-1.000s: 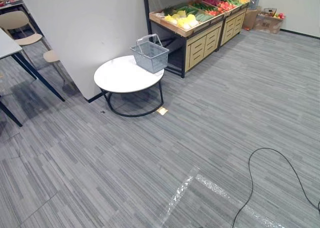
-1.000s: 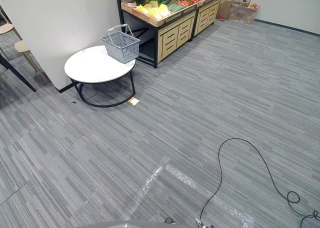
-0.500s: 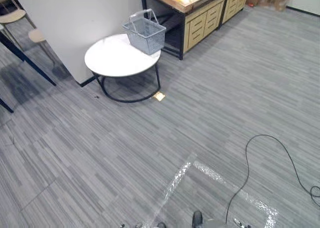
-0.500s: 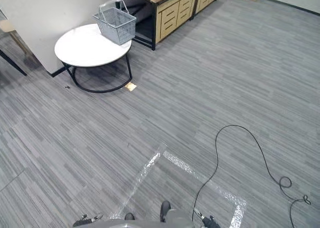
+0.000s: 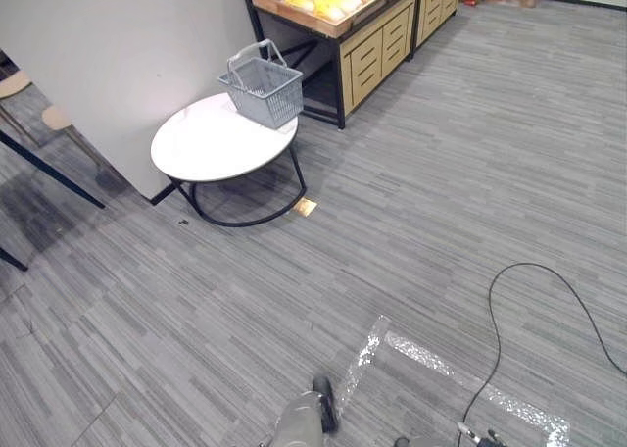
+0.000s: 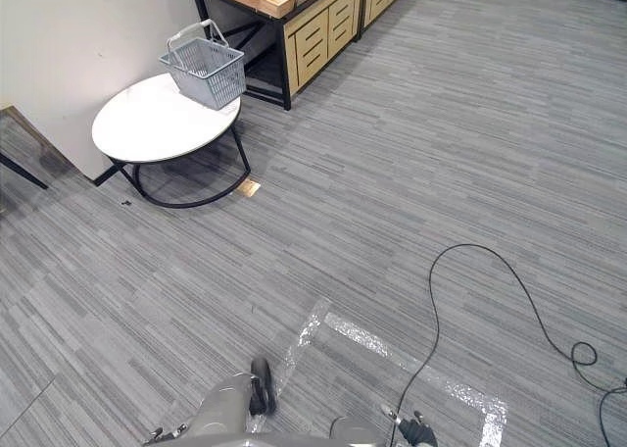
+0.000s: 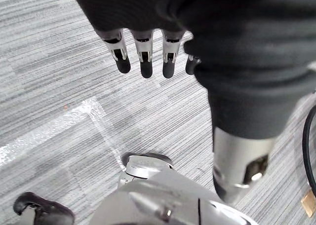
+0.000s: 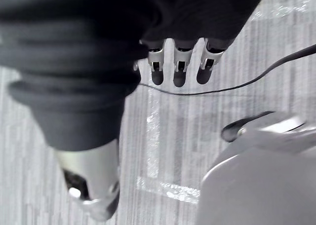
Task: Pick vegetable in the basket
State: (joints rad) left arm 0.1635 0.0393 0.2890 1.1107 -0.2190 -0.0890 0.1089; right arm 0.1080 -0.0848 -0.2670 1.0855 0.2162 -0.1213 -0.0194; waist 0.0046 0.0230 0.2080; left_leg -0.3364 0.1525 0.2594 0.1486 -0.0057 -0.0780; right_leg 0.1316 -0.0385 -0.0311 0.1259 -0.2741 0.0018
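Open floor (image 5: pixel 441 173), obstacles far left
The round white bench (image 5: pixel 201 148) carrying the basket (image 5: pixel 263 90) stands against the wall (image 5: pixel 127 45), just beside the produce stand (image 5: pixel 372 45); elsewhere passage is free.

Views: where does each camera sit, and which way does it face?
Left eye view: on the head, looking down and ahead across the floor to the basket on the round table, vegetable stand behind.
Right eye view: same head, slightly aside; same basket, table and floor tape.
Left wrist view: on the left wrist, facing the floor past the left hand, fingers straight.
Right wrist view: on the right wrist, facing the floor past the right hand, fingers straight.
Shared: both wrist views catch the tape.
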